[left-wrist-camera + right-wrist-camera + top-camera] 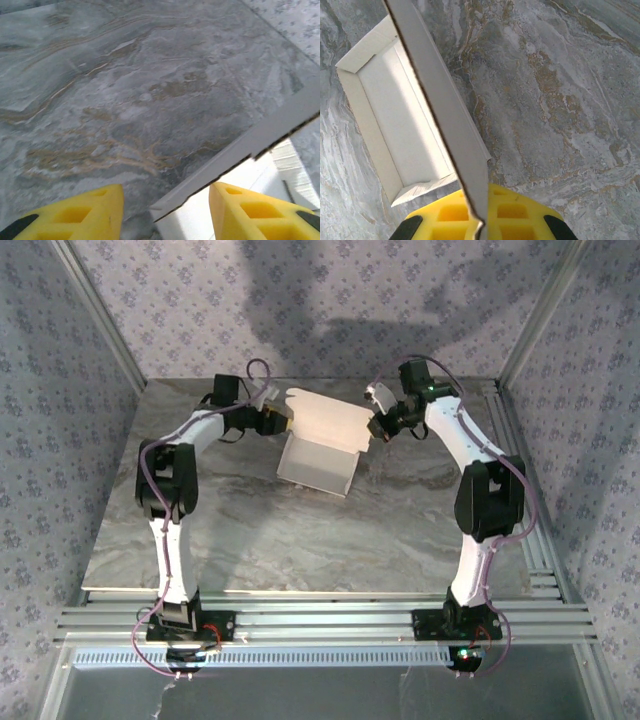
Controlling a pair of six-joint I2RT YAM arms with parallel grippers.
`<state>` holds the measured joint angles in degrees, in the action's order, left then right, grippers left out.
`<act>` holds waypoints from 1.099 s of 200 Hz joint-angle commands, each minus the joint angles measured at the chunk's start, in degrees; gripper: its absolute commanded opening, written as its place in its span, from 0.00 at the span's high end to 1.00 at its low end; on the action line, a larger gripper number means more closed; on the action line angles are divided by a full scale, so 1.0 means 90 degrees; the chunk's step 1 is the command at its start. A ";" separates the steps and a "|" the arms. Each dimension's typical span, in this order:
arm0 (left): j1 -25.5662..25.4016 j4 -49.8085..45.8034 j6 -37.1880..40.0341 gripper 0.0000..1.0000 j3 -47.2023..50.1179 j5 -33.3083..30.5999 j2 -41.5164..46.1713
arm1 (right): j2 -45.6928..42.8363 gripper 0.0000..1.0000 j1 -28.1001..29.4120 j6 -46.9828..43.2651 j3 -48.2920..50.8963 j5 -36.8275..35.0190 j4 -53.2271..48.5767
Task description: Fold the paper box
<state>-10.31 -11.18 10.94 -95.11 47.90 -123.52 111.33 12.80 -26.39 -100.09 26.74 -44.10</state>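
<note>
Top cam: fixed, high behind both arm bases [185, 620], tilted down and forward. Whole table [300, 540] in frame, far off.
Left wrist cam: sits behind left gripper [165, 192], looks out past its tips, low and close to the table. Box [250, 145] edge crosses just ahead of the tips.
Right wrist cam: behind right gripper [481, 217], facing steeply down, close. Box lies ahead-left of the tips.
All three views share box and table.

Setting: robotics lab test cell. Marble-look tabletop [300, 540] centre; floral backdrop walls [180, 300] top and sides; aluminium posts [98, 308] upper corners; slotted rails [320, 620] along bottom, arm bases [185, 625] bolted on.
</note>
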 commanded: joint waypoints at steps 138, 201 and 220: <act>-0.0530 -0.1599 0.0478 0.98 -0.1214 -0.1139 -0.0108 | 0.0365 1.00 0.0057 0.0220 -0.0593 0.0164 -0.0034; -0.1454 -0.1376 -0.0895 1.00 -0.0710 -0.3943 0.0298 | 0.0451 1.00 0.0628 0.2212 -0.0820 -0.1349 0.0197; -0.1600 -0.0878 -0.1552 1.00 -0.0161 -0.4419 0.0553 | 0.0483 1.00 0.0872 0.3045 -0.0916 -0.1812 0.0266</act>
<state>-20.86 -21.61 5.39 -101.36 15.18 -123.07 115.11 17.19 -11.25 -104.99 15.53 -45.74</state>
